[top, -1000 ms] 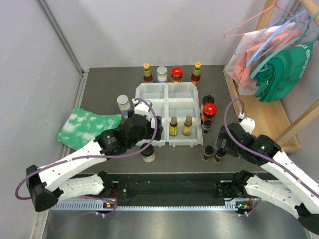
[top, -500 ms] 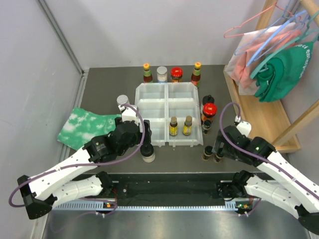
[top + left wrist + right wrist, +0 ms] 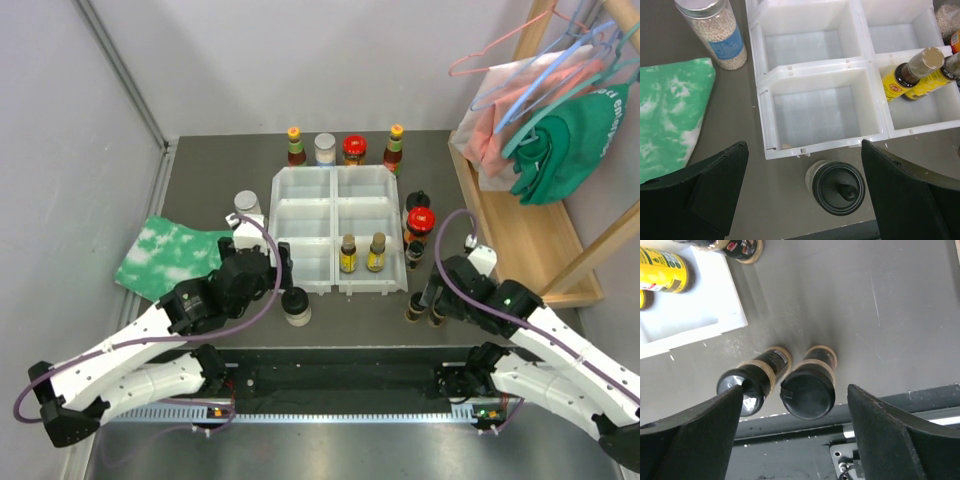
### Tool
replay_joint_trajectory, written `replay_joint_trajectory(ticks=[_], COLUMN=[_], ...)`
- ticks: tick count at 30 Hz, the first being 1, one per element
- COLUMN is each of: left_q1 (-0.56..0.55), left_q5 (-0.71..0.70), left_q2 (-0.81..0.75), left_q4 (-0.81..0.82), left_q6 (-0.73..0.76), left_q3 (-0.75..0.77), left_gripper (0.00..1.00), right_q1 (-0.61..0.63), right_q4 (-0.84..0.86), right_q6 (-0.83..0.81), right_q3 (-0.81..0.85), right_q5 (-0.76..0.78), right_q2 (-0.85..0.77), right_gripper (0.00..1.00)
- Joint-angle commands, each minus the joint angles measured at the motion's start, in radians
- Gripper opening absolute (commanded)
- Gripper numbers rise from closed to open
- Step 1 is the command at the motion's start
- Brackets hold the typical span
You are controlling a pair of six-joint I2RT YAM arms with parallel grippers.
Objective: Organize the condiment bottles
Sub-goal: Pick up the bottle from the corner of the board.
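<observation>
While the top view hides the right gripper's [image 3: 794,390] fingertips, its wrist view shows jaws spread astride two dark spice jars [image 3: 809,390] near-right of the white tray [image 3: 695,337]; contact unclear. Left gripper [image 3: 804,147] gapes above a black-capped jar [image 3: 838,187] at the tray's near edge.

We list: bead jar [image 3: 715,35], lid cropped by the view's top edge; green-white cloth [image 3: 670,115], cropped at left; two dark spice jars [image 3: 807,385], labels unreadable.
</observation>
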Motion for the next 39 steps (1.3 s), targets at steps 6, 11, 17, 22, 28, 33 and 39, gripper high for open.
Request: replay_joint_trajectory(ticks=[6,11,17,22,28,33,39], left_q1=[0.000,-0.002,-0.002,-0.002,-0.002,0.000,0.000], left_q5=[-0.112,-0.118,-0.151,-0.191,-0.178,-0.170,-0.164], left_q2=[-0.037,-0.037,-0.020,0.023,0.060,0.068,0.066], left_q4=[0.079,0.073,0.111,0.162,0.191,0.202,0.205], left_q6=[0.031,0.028,0.056,0.114,0.119,0.112,0.108], left_q3=[-0.008,0.000,0.000,0.007,0.012,-0.002,-0.005], left_gripper=[0.99,0.99,0.99,0.99,0.99,0.99,0.99], right_q1=[-0.008,-0.006,-0.008,-0.008,-0.006,-0.008,-0.008], right_q4=[-0.012,-0.074,-0.129,-0.097,-0.039,-0.011,-0.020], right_q6=[-0.001,0.010,0.013,-0.011,-0.022,-0.011,0.018], right_q3=[-0.002,0.066,0.110,0.099,0.067,0.044,0.014], right_q5=[0.049,0.100,0.096,0.074,0.027,0.010,0.011], right_q2=[0.034,-0.035,-0.040,-0.019,0.037,0.057,0.066], right_gripper=[0.73,0.73,0.72,0.72,0.71,0.65,0.61])
